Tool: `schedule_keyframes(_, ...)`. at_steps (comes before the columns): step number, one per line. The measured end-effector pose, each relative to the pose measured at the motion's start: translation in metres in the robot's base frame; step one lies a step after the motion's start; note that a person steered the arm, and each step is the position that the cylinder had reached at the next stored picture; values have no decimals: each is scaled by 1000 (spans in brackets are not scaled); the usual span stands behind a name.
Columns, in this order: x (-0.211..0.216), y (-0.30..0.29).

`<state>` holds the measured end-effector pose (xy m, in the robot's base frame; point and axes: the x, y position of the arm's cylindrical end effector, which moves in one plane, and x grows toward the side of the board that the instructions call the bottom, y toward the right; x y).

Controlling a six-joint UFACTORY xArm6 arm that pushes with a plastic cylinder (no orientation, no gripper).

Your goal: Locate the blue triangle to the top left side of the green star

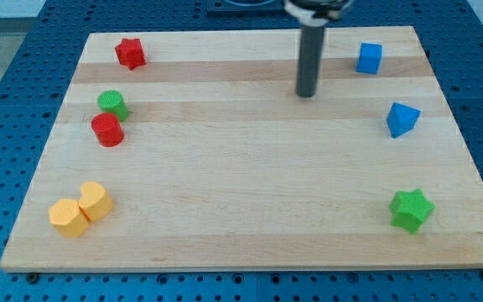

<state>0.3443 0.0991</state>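
The blue triangle (402, 118) lies near the board's right edge, about halfway up. The green star (412, 209) lies below it near the bottom right corner. My tip (307, 94) rests on the board near the view's top, well to the left of the blue triangle and a little above its level. It touches no block.
A blue cube (369, 58) sits at the top right, right of my tip. A red star (130, 53) is at the top left. A green cylinder (112, 104) and a red cylinder (107, 130) stand at the left. Two yellow blocks (80, 210) touch at the bottom left.
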Motion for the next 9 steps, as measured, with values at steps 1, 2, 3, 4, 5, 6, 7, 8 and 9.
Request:
schedule_keyframes(1, -4, 16)
schedule_keyframes(2, -15, 51)
schedule_keyframes(3, -13, 84)
schedule_keyframes(4, -11, 97)
schedule_keyframes(5, 8, 139)
schedule_keyframes(6, 18, 140)
schedule_keyframes(7, 47, 160)
schedule_keyframes(8, 47, 160)
schedule_keyframes(9, 49, 152)
